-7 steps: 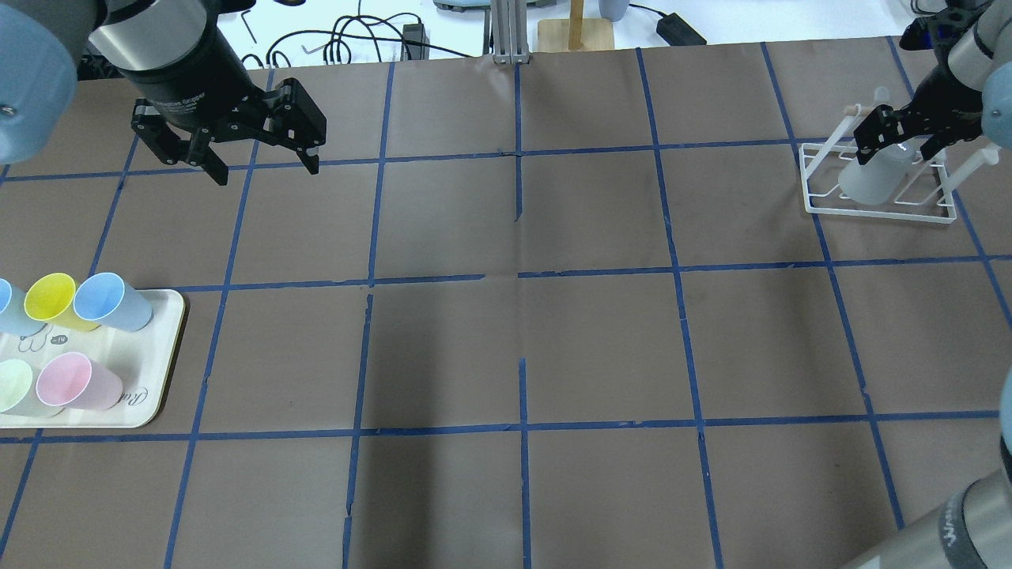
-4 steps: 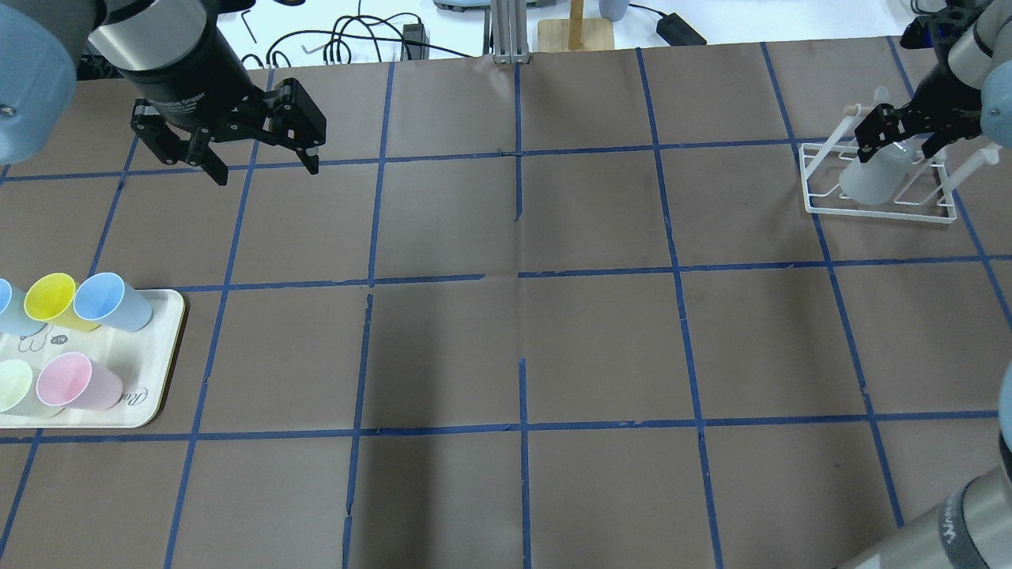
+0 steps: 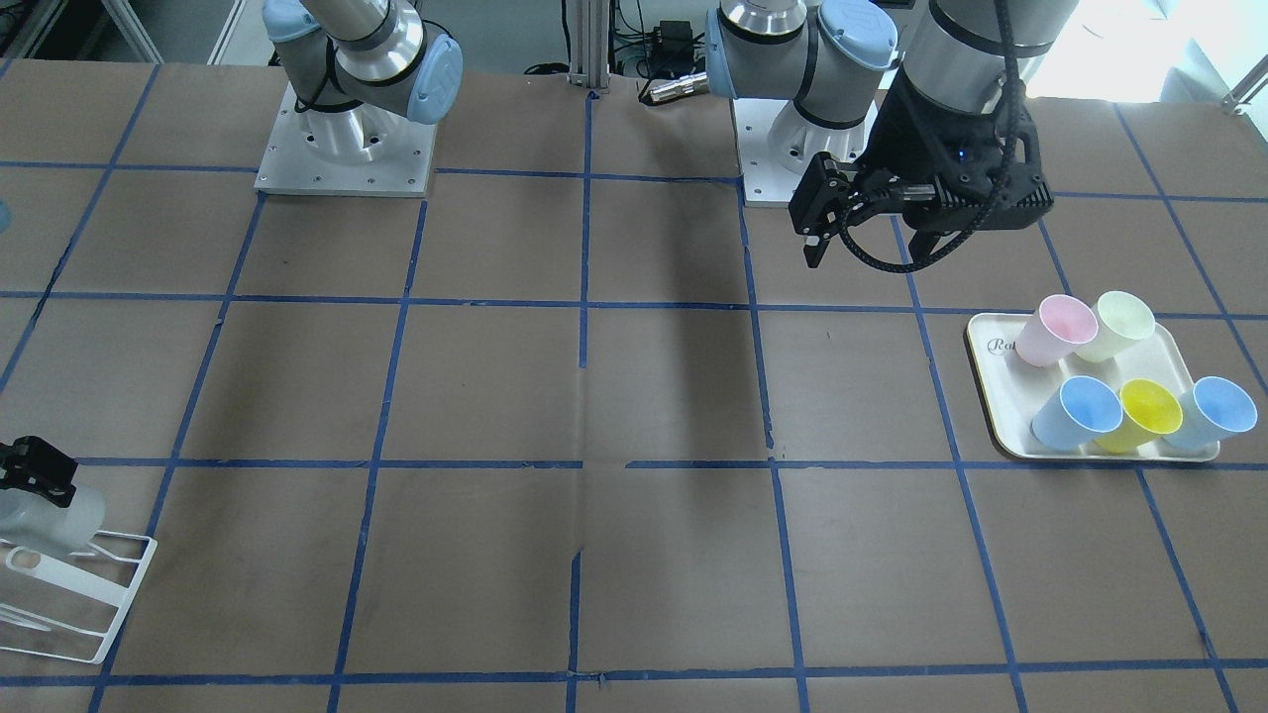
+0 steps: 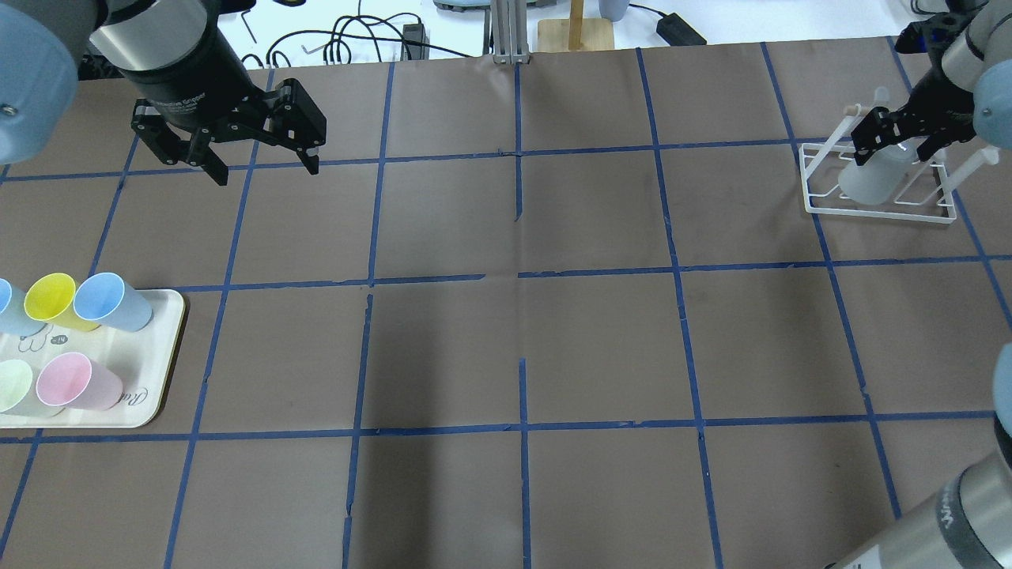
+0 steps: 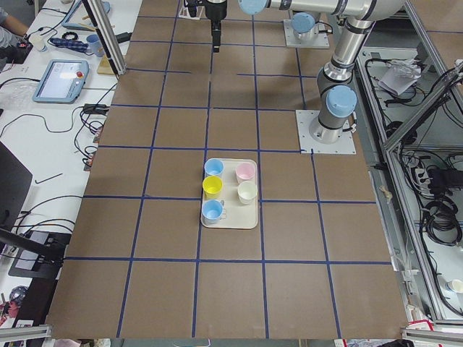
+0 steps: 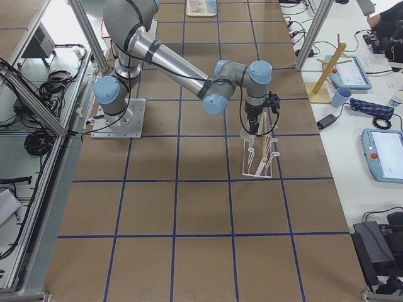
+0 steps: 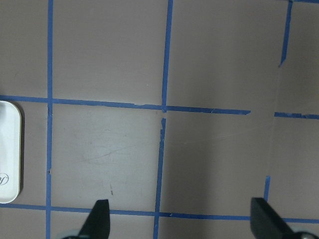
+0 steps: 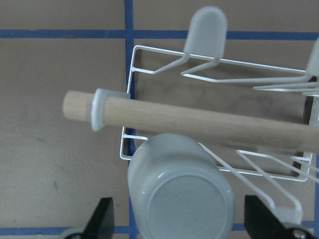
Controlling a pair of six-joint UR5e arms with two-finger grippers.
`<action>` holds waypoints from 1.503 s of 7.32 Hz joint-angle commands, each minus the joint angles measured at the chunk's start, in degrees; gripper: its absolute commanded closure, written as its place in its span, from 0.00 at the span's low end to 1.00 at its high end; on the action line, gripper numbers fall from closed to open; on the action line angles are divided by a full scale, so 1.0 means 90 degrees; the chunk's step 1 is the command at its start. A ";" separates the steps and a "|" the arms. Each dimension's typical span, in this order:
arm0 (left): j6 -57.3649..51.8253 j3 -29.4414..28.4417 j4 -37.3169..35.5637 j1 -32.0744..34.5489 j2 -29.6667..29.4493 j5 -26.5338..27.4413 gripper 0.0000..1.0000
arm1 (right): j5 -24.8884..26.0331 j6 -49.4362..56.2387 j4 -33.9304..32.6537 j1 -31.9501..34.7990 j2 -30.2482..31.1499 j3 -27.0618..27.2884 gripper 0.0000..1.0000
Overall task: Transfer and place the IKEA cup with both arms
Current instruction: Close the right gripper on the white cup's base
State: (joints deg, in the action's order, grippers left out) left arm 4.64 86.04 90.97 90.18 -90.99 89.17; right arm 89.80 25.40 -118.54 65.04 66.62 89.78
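Observation:
The pale grey IKEA cup (image 4: 870,180) sits upside down and tilted on the white wire rack (image 4: 814,207) at the table's far right. My right gripper (image 4: 900,136) is open just above the cup's base. In the right wrist view its fingers (image 8: 102,218) stand on either side of the cup (image 8: 182,196) without touching it. The front-facing view shows the cup (image 3: 59,520) at the left edge under a black finger. My left gripper (image 4: 265,167) is open and empty over the far-left table, and its wrist view (image 7: 182,224) shows bare table and the edge of the cream tray.
A cream tray (image 4: 154,391) at the near left holds several coloured cups: pink (image 4: 75,381), yellow (image 4: 51,299), blue (image 4: 111,300) and pale green. A wooden dowel (image 8: 199,119) crosses the rack. Cables and a wooden stand lie beyond the table's far edge.
My right gripper has barely moved and is still over the cup, which stays on the rack. The left arm has not moved.

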 commanded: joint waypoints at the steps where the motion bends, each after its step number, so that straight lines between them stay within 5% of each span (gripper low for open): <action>1: 0.0003 0.0001 0.0000 0.0000 -0.0007 -0.0005 0.00 | 0.0002 0.0010 -0.0061 0.0000 -0.0029 0.0005 0.11; 6: -0.0007 0.0001 0.0000 0.0000 0.0022 0.0005 0.00 | -0.0007 0.0010 -0.0120 0.0010 -0.0088 -0.0034 0.17; 9: -0.0007 0.0001 0.0000 0.0000 0.0032 0.0014 0.00 | -0.0008 -0.0019 -0.0081 0.0010 -0.0088 -0.0142 0.41; 11: -0.0007 0.0001 0.0000 0.0000 0.0032 0.0014 0.00 | -0.0007 -0.0009 -0.0042 0.0010 -0.0078 -0.0142 0.47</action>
State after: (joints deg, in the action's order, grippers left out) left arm 4.57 86.05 90.97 90.17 -90.78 89.28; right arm 89.72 25.26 -119.14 65.13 65.84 88.54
